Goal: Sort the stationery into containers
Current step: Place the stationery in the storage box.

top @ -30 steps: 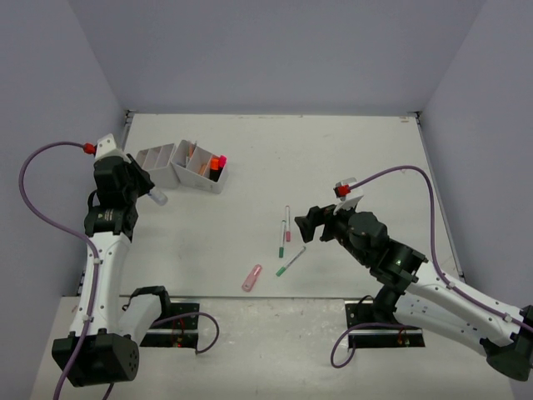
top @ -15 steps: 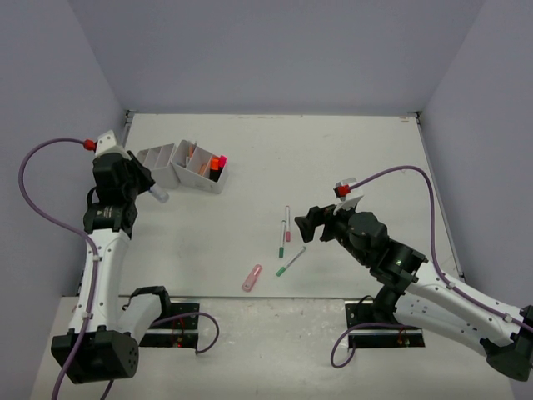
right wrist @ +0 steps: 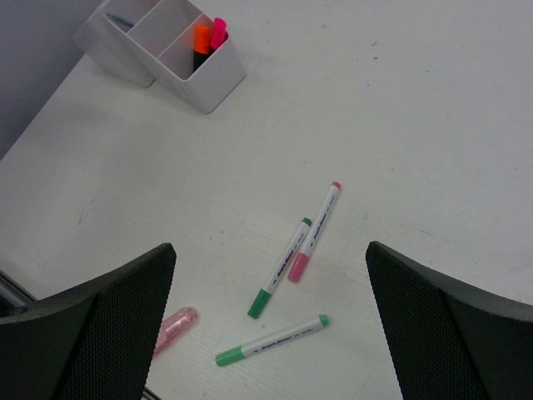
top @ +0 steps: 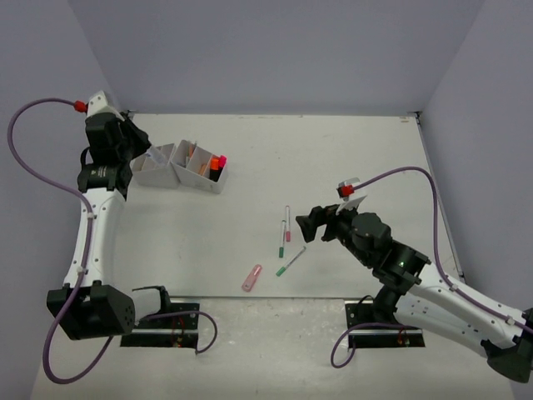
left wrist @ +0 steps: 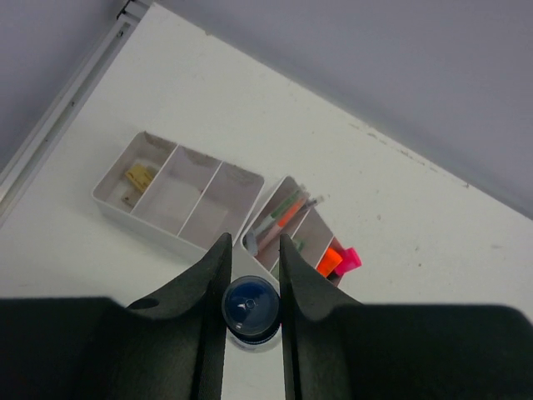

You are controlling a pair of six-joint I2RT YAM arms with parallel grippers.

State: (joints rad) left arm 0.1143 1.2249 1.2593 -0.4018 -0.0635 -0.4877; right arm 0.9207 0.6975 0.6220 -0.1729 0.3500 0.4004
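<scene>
1. Pale lilac walls (top: 266, 50) box in a white table (top: 375, 150) where two arms are sorting stationery.
2. At the upper left of the overhead frame, the left gripper (left wrist: 251, 258) is raised over the trays, its jaws drawn narrow around a blue-capped bottle (left wrist: 250, 307) with the cap facing the wrist camera.
3. The bottle looks rigid, light and smooth-sided, so it is likely to twist or slip. The grip across the body just under the cap seems the sensible hold.
4. Right of centre in that frame, the right gripper (top: 305, 225) hovers with its jaws spread wide and empty, just beside the loose items.
5. Four items lie loose on the table: a pink-capped pen (right wrist: 315, 232), a green-capped pen (right wrist: 279, 279), a second green pen (right wrist: 271, 342) and a loose pink highlighter (right wrist: 171, 327).
6. The pens look stiff, light and prone to rolling, and each is probably best pinched across the barrel at mid-length.
7. Two white containers stand side by side: a three-bay tray (left wrist: 146, 227) and a second tray (right wrist: 208, 87).
8. The three-bay tray holds tan erasers (left wrist: 137, 177), apparently two.
9. The second tray holds one orange highlighter (left wrist: 331, 257), one standing pink highlighter (left wrist: 348, 258) and several sorted pens (left wrist: 283, 217), too crowded to count.
</scene>
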